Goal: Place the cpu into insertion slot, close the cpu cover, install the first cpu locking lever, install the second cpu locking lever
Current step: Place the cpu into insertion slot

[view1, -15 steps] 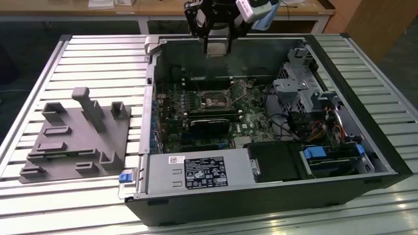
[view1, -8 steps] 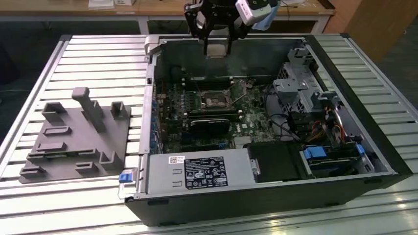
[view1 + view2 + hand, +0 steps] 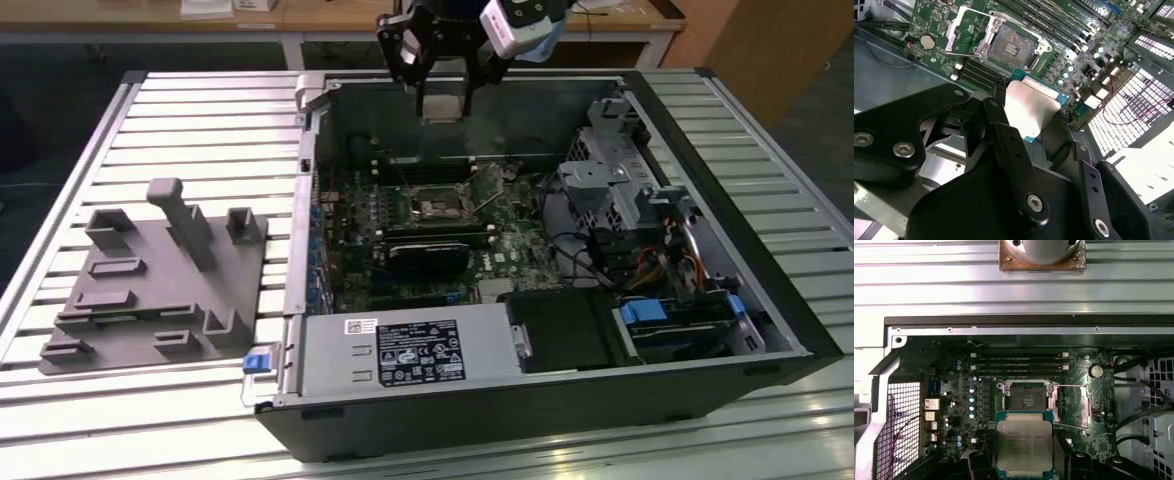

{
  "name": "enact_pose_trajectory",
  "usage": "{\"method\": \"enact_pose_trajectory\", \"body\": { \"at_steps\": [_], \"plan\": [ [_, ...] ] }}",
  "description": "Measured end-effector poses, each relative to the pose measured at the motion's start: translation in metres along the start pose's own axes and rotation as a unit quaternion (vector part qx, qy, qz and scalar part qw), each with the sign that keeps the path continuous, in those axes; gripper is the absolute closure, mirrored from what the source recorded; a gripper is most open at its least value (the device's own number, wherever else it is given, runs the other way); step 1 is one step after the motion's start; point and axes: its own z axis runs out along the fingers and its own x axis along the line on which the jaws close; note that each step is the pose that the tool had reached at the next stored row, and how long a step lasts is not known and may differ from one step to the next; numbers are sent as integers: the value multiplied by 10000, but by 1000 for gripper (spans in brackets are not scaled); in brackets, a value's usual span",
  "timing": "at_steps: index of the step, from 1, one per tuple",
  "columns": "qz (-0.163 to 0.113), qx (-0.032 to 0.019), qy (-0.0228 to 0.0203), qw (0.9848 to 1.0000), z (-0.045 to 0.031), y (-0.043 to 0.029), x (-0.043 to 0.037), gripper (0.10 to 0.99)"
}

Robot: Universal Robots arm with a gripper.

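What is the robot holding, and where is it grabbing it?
The gripper holds the cpu, pinched by two opposite side edges, with the insertion slot empty on the board.

**cpu** [image 3: 1025, 445]: small flat square chip with a dull silvery metal lid on a green-edged base. It is gripped by two opposite edges between the fingers of the claw [image 3: 1025, 462], lid facing the first wrist camera, and held level in the air.

**insertion slot** [image 3: 1027, 400]: square socket with a dark centre and a silvery surround. It is unoccupied and lies well below the claw, just ahead of the fingertips and apart from the chip.

**cpu cover** [image 3: 966, 30]: thin silvery frame with a square window, swung open and lying flat beside the slot, off to one side of the claw.

**locking levers** [image 3: 1074, 386]: two thin wire rods, released, running past the slot toward the opened cover.
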Motion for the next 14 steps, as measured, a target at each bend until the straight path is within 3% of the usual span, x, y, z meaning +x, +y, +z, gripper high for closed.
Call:
{"method": "enact_pose_trajectory", "body": {
  "at_steps": [14],
  "plan": [
    [0, 0, 0, 10000, 97, -9, -2, 553]
  ]
}}
